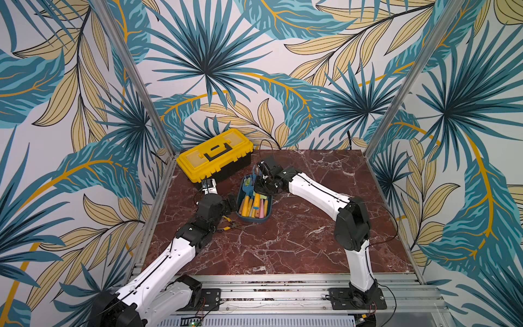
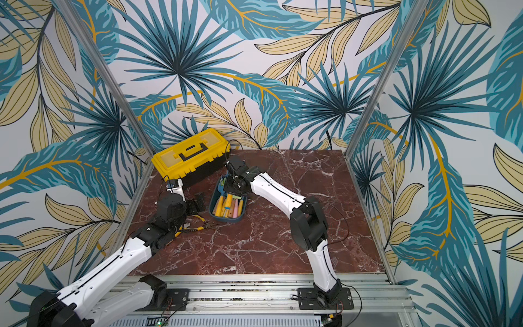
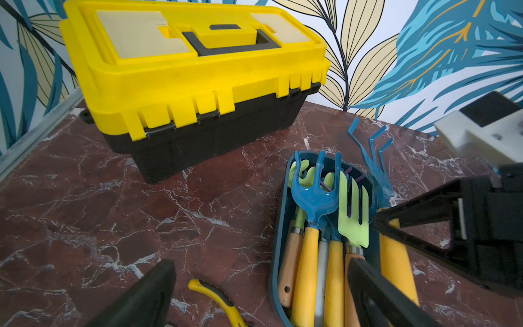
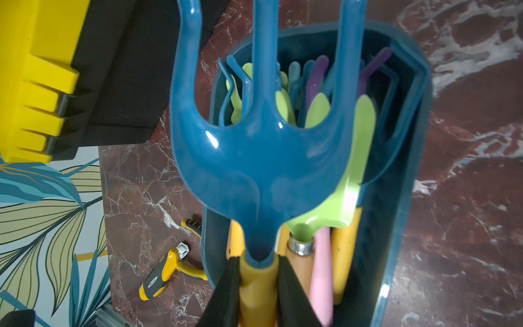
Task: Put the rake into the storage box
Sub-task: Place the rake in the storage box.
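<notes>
In both top views you see the right gripper (image 1: 264, 181) over the far end of the storage box (image 1: 256, 221), near frame centre, but its wrist hides most of what it holds. The left gripper (image 1: 230, 202) stands wide and empty just left of the box, with the pliers (image 1: 229, 224) below it on the bench (image 1: 297, 243).

The left wrist view gives you the side. At centre right the rake (image 3: 370, 153) tilts up, its tines past the box's far rim, and the yellow toolbox (image 3: 198, 85) fills the upper left.

In the right wrist view you look along the rake. It has a glossy blue three-pronged head, and the jaws are clamped on its yellow handle above a box crowded with other tools (image 4: 322, 263). The prong tips are cut off at the top edge.
</notes>
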